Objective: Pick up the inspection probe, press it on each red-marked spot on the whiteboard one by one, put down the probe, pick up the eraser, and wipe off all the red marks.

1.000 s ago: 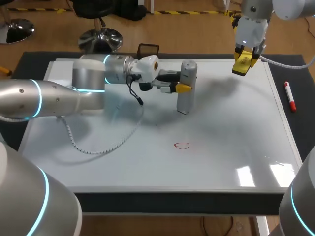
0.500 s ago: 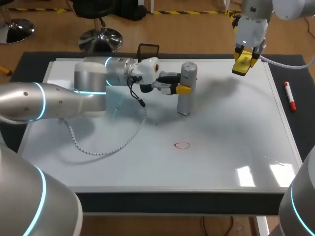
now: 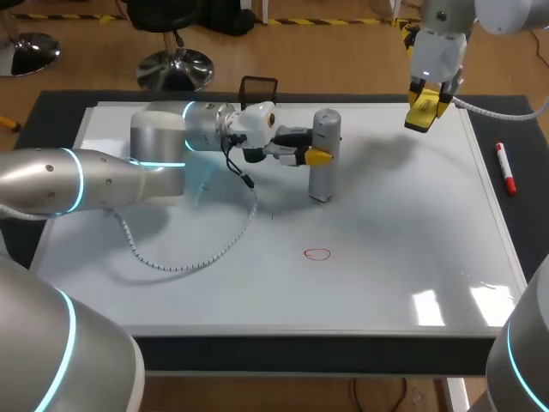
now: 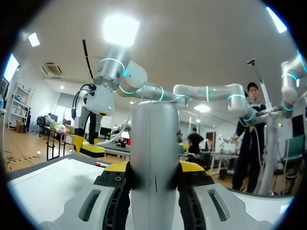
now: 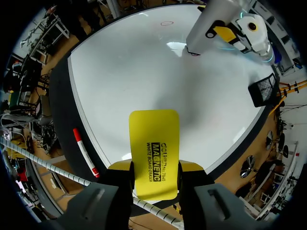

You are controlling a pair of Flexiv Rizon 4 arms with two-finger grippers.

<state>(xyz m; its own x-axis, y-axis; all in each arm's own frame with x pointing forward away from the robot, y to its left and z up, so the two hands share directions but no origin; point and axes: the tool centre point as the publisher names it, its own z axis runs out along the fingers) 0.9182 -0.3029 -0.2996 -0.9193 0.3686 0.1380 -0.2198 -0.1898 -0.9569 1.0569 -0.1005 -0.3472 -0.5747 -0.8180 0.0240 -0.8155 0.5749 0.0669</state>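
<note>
The left end effector is closed around the inspection probe, a grey cylinder standing upright. Its yellow fingertips press the probe from both sides. The probe's base appears to rest on the whiteboard, though contact is hard to confirm. A single red mark, a small circle, lies on the board nearer the robot, well apart from the probe. The right end effector grips the yellow eraser above the board's far right corner. A red marker pen lies on the dark surface just beside the whiteboard's right edge. A white coiled cable from the left arm trails across the board.
</note>
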